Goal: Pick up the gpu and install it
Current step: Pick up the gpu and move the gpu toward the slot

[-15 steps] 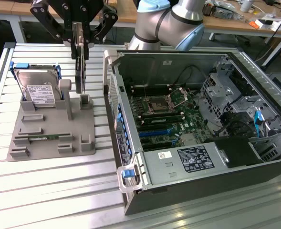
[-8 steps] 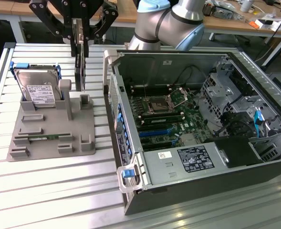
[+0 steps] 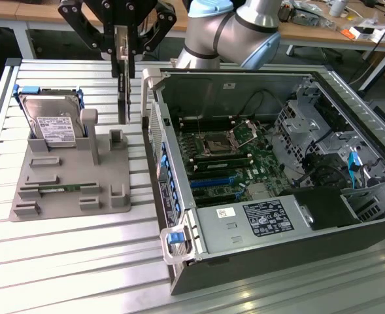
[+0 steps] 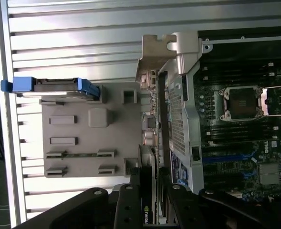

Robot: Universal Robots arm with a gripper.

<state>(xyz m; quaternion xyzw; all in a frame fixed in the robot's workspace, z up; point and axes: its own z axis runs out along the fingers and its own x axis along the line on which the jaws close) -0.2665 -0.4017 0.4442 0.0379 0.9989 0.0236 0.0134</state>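
The gpu [image 3: 122, 91] is a thin dark card hanging on edge, straight down, above the slatted table. It is in the gap between the grey holder and the open computer case. My gripper [image 3: 122, 40] is shut on its upper end, a black finger on each side. In the wrist view the gpu [image 4: 152, 129] appears edge-on, with its silver bracket [image 4: 157, 45] at the near end, clamped in my gripper. The card's lower edge is clear of the holder.
A grey holder [image 3: 68, 196] at the exterior view's left carries a silver hard drive [image 3: 51, 124] in blue rails and a green memory stick [image 3: 65, 188]. The open computer case [image 3: 179, 216] lies at the right, showing its motherboard [image 3: 234, 154] and blue slots [image 3: 212, 183].
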